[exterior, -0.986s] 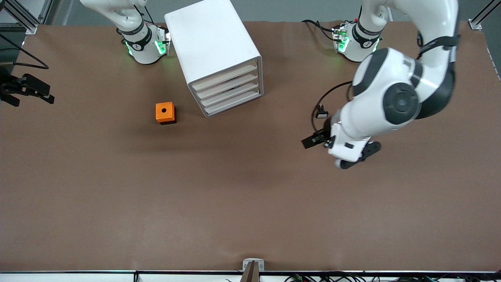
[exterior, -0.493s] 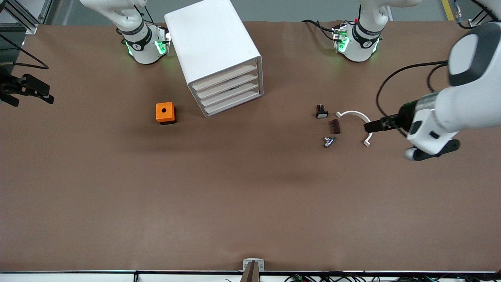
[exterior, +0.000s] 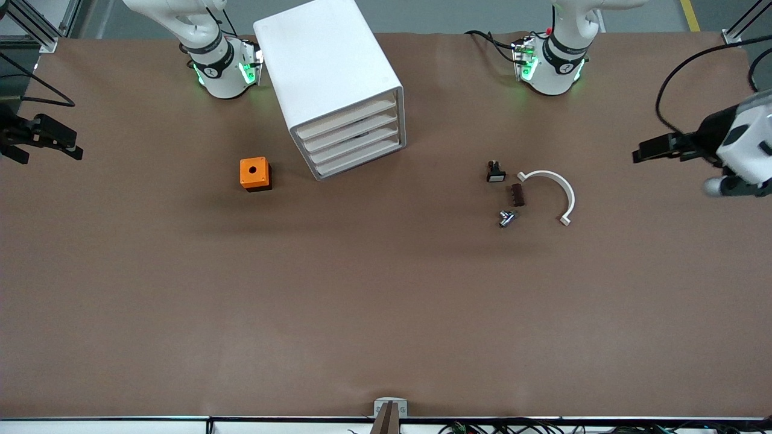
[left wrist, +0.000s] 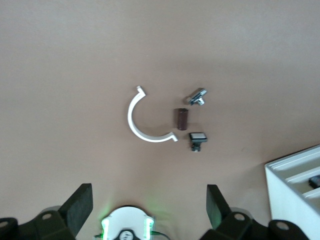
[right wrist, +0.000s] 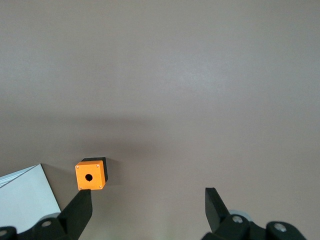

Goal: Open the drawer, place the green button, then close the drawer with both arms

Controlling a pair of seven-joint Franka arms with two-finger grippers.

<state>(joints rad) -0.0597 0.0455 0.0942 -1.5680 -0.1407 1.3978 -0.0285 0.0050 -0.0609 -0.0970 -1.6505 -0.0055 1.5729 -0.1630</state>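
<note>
Drawer (exterior: 360, 160) stood shut, already opened and closed again. My left end effector (exterior: 654, 148) and right end effector (exterior: 45, 137) hung released over worktop (exterior: 386, 301) ends. Nothing was left to grip; button (exterior: 507, 218) placed.

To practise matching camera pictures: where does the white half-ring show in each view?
Front view: white half-ring on the table toward the left arm's end, beside the brown block.
Left wrist view: half-ring mid-picture, beside that block.
Right wrist view: not in it.
Shared landmark: white cabinet.
</note>
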